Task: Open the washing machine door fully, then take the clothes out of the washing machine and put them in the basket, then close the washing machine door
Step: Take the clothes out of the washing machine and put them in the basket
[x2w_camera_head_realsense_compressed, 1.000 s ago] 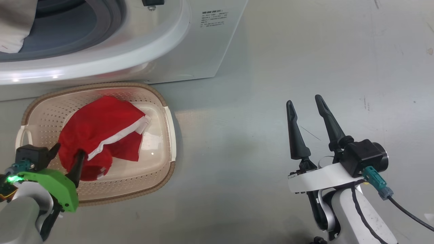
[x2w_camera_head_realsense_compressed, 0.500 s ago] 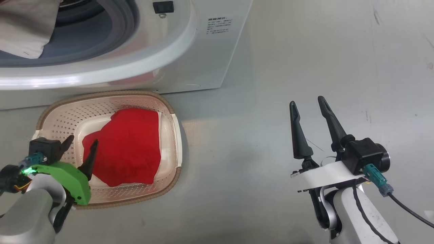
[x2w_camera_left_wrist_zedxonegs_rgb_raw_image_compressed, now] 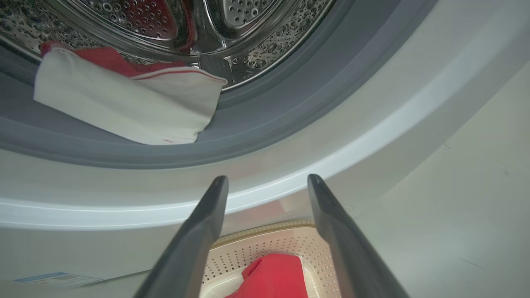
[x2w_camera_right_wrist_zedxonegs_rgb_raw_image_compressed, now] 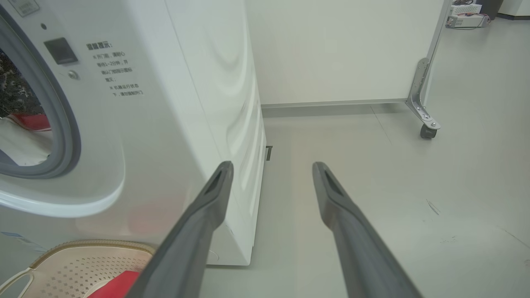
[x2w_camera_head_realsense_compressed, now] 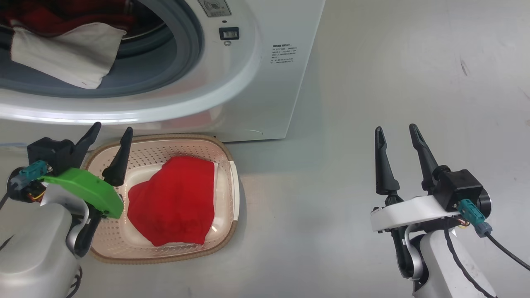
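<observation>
Our left hand (x2w_camera_head_realsense_compressed: 112,127), spread wide, points at the clothes (x2w_camera_left_wrist_zedxonegs_rgb_raw_image_compressed: 124,107) in the washing machine (x2w_camera_head_realsense_compressed: 269,103) — nearer than our equally wide right hand (x2w_camera_head_realsense_compressed: 396,128).

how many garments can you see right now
2. One red garment lies in the basket. One red-and-white garment drapes out of the washing machine at its drum mouth. More may be hidden deeper in the drum.
</observation>
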Controlling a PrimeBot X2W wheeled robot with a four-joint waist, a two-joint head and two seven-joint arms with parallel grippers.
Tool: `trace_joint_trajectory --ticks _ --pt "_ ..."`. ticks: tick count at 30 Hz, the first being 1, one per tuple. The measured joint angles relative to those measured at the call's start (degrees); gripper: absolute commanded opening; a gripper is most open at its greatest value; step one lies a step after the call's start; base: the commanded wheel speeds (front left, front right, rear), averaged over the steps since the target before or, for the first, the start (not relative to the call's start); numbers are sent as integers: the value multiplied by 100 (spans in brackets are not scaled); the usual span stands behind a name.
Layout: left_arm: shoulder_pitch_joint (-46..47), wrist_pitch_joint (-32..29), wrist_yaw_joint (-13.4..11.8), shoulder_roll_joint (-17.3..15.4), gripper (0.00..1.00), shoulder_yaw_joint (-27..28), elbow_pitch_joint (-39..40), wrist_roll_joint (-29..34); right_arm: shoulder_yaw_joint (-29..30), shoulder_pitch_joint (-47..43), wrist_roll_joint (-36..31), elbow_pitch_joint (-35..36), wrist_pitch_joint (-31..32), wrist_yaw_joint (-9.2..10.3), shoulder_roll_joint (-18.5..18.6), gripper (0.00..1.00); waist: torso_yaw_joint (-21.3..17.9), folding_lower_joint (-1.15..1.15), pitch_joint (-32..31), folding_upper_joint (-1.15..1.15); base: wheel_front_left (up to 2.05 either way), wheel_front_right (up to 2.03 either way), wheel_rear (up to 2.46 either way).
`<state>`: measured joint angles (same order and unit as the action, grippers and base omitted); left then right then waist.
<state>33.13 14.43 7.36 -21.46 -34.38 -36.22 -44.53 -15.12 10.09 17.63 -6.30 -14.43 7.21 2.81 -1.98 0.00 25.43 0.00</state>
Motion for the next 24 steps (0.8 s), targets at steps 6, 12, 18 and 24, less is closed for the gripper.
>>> trace_joint_trajectory --ticks 6,12,18,24 --pt "-187 0 0 -2 100 223 432 138 105 -140 0 -126 0 0 0 100 179 0 -384 0 0 0 0" --pt "-703 0 0 40 100 578 677 278 155 -292 52 -211 0 -19 -1 100 340 0 -787 0 0 0 0" --pt "-1222 0 0 126 100 903 923 441 244 -532 52 -275 0 -127 -4 100 451 0 -1202 0 0 0 0" --pt "-1724 0 -1 338 100 1629 1541 610 300 -799 100 -301 0 -218 -10 100 546 0 -1625 0 0 0 0"
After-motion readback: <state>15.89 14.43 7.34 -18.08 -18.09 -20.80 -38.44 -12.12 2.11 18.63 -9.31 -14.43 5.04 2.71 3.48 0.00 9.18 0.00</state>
